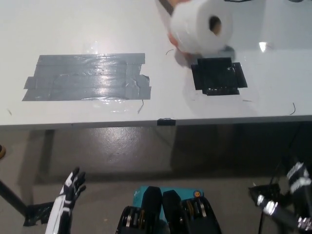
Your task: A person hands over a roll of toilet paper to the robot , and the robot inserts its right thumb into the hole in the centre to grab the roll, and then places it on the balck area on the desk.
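White counter (73, 29) filling the upper half, near edge running across mid-picture. Grey tape patch (87, 77) toward the left end, close to that near edge. Black area (219, 76) toward the right end. Roll of toilet paper (201, 27) held up at the far edge — just behind the black area, core hole facing the camera, a person's hand (171, 38) barely visible behind it. Left robot hand (73, 184) low at lower left, below the counter edge, fingers spread, empty. Right robot hand (296, 181) at lower right — well apart from the roll, grip impossible to tell.
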Available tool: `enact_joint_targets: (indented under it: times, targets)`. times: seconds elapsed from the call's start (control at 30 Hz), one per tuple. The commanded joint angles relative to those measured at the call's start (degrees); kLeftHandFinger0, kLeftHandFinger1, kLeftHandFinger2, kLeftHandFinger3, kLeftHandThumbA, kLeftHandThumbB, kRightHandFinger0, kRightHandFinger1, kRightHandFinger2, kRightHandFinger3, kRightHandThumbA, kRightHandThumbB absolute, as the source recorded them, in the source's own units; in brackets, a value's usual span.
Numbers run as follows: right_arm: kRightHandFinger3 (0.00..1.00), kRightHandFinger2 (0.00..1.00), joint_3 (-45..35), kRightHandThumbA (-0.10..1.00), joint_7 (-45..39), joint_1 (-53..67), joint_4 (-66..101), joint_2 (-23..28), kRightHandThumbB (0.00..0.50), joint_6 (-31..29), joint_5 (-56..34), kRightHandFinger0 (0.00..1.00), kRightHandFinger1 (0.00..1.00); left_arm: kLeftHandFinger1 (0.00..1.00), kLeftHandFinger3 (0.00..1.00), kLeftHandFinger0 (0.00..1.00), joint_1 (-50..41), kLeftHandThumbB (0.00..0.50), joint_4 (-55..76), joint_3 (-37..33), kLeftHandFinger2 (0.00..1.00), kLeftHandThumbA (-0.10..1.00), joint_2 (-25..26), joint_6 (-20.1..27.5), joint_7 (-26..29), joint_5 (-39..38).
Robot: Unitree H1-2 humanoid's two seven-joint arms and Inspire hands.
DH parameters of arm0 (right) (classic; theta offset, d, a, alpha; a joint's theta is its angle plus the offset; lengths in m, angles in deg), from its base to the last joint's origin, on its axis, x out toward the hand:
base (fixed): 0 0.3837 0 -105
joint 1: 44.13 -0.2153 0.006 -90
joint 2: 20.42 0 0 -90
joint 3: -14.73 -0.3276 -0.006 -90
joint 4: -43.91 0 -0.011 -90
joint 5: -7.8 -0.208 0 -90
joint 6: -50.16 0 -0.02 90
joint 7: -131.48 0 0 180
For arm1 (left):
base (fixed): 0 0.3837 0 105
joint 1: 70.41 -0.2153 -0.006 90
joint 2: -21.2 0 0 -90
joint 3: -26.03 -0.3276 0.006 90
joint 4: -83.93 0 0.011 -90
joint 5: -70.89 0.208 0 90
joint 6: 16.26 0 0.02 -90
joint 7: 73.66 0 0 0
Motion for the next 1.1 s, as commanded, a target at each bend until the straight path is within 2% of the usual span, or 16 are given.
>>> enact_joint_targets:
  times: [0.0, 0.03, 0.13, 0.17, 0.2, 0.23, 0.27, 0.33, 0.43, 0.47, 0.5, 0.67, 0.8, 0.9, 1.07]
  targets:
    - [1.0, 1.0, -1.1, 0.86, 0.2, -6.6, 6.8, 2.0, 0.233, 6.2, 4.0, 1.0, 1.0, 1.0, 1.0, 1.0, 2.6, 0.147, 3.3, -0.6, 1.0, 1.0, 0.3, -1.0, -0.3, 1.1]
    - [1.0, 1.0, -1.1, 0.86, -0.2, -8.4, 7.1, 2.6, 0.237, 7.2, 4.3, 1.0, 1.0, 1.0, 1.0, 1.0, 3.0, 0.147, 3.8, -0.7, 1.0, 1.0, 0.4, -1.5, -0.3, 1.3]
    - [1.0, 1.0, -0.5, 0.87, -1.6, -14.6, 7.9, 5.3, 0.241, 10.3, 7.3, 1.0, 1.0, 1.0, 1.0, 1.0, 4.4, 0.191, 4.3, -0.9, 1.0, 1.0, 0.2, -2.9, -0.1, 1.8]
    - [1.0, 1.0, -0.1, 0.86, -2.9, -18.4, 8.9, 6.7, 0.251, 14.4, 7.8, 1.0, 1.0, 1.0, 1.0, 1.0, 4.7, 0.202, 4.6, -1.0, 1.0, 1.0, 0.0, -3.6, 0.1, 2.1]
    - [1.0, 1.0, 0.0, 0.86, -2.9, -18.7, 9.0, 6.9, 0.252, 14.9, 7.8, 1.0, 1.0, 1.0, 1.0, 1.0, 4.7, 0.202, 4.7, -1.0, 1.0, 1.0, 0.0, -3.8, 0.1, 2.1]
    - [1.0, 1.0, 0.5, 0.9, -4.1, -21.8, 9.2, 8.4, 0.294, 18.2, 8.8, 1.0, 1.0, 1.0, 1.0, 1.0, 4.8, 0.195, 4.6, -1.1, 1.0, 1.0, -0.2, -4.0, 0.2, 2.3]
    - [1.0, 1.0, 0.8, 0.92, -4.7, -23.4, 9.4, 9.2, 0.283, 20.0, 9.4, 1.0, 1.0, 1.0, 1.0, 1.0, 4.9, 0.191, 4.6, -1.1, 1.0, 1.0, -0.3, -4.0, 0.2, 2.5]
    - [1.0, 1.0, 1.5, 0.94, -6.3, -27.0, 8.7, 11.4, 0.302, 22.6, 9.4, 1.0, 1.0, 1.0, 1.0, 1.0, 4.7, 0.147, 3.5, -1.1, 1.0, 1.0, 0.0, -3.2, -0.2, 2.0]
    - [1.0, 1.0, 2.0, 0.97, -8.2, -31.7, 7.1, 14.5, 0.333, 26.1, 9.5, 1.0, 1.0, 1.0, 1.0, 1.0, 4.6, 0.137, 1.8, -1.1, 1.0, 1.0, 0.2, -2.2, 0.2, 2.9]
    - [1.0, 1.0, 2.2, 0.97, -8.4, -32.2, 7.1, 14.9, 0.333, 27.0, 9.9, 1.0, 1.0, 1.0, 1.0, 1.0, 4.7, 0.137, 1.6, -1.1, 1.0, 1.0, 0.2, -2.2, 0.2, 2.9]
    - [1.0, 1.0, 2.4, 0.95, -9.3, -35.3, 5.9, 16.4, 0.31, 28.9, 9.9, 1.0, 1.0, 1.0, 1.0, 1.0, 4.5, 0.137, 1.3, -1.1, 1.0, 1.0, 0.2, -2.2, -0.2, 2.3]
    - [1.0, 1.0, 3.1, 0.94, -10.7, -41.8, -0.8, 19.3, 0.332, 31.1, 9.1, 1.0, 1.0, 1.0, 1.0, 1.0, 4.3, 0.111, 0.9, -1.4, 1.0, 1.0, 0.0, -1.8, -1.1, 0.8]
    - [1.0, 1.0, 5.6, 0.94, -12.7, -46.9, -7.2, 21.1, 0.337, 32.1, 9.8, 1.0, 1.0, 1.0, 1.0, 1.0, 4.2, 0.144, 1.1, -2.0, 1.0, 1.0, 0.2, -2.6, -0.8, 2.6]
    - [1.0, 1.0, 7.7, 0.93, -14.0, -50.9, -12.6, 21.5, 0.366, 32.0, 10.4, 1.0, 1.0, 1.0, 1.0, 1.0, 4.0, 0.162, 1.0, -2.4, 1.0, 1.0, 0.3, -2.8, -0.6, 3.3]
    - [1.0, 1.0, 11.2, 0.93, -14.9, -57.0, -20.3, 21.0, 0.359, 32.5, 12.5, 1.0, 1.0, 1.0, 1.0, 1.0, 3.2, 0.193, 1.9, -3.0, 1.0, 1.0, 0.3, -4.4, -0.3, 4.4]
